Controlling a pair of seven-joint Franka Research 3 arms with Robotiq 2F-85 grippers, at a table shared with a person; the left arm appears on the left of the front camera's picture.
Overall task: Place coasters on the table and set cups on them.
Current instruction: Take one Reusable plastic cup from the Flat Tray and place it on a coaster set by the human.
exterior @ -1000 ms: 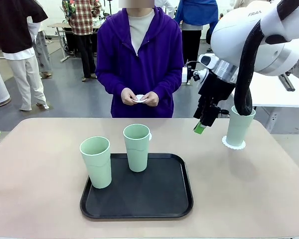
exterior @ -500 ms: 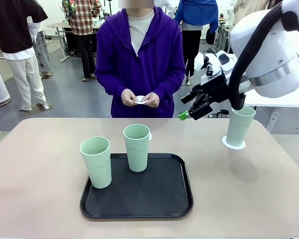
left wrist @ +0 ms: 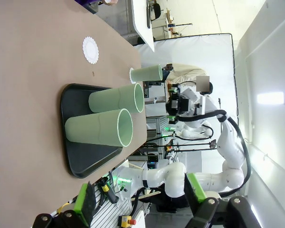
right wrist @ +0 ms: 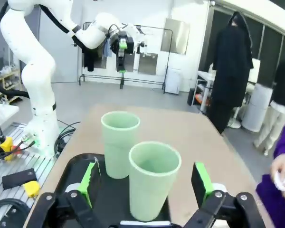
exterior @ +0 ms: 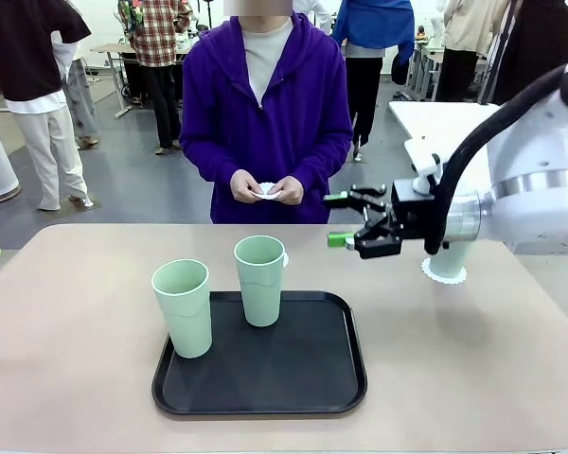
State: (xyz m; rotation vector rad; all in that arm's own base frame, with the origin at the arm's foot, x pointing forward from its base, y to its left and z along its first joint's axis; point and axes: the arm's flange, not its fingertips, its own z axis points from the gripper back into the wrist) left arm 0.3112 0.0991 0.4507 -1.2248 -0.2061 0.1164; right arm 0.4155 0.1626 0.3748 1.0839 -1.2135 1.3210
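The right pincer (exterior: 337,219) is spread wide and holds nothing. It lies on its side above the counter (exterior: 76,359) and points at the two cups on the black tray (exterior: 346,378). The back cup (exterior: 259,280) is the one nearer to it. The front cup (exterior: 182,307) stands just beside that one, at the tray's left edge. A third cup (left wrist: 147,73) already stands on a coaster (exterior: 443,274) at the right side of the counter, behind the right arm. A free coaster (left wrist: 90,49) lies flat just behind the tray. The person across the counter holds a small white thing in both hands (exterior: 265,188), maybe one more coaster. The left pincer (left wrist: 138,183) is spread wide too, empty and well apart from the cups.

The cups look light, thin and smooth. They are tall and narrow at the bottom, so I think they tip easily. A good hold is around the middle of the wall, one finger on each side. The squeeze should be soft, or the cup may bend or slip. The coasters are thin paper and may slide if bumped.

The front cup stands close by, so a finger could knock it. The tray's rim is also in the way when a cup comes off.
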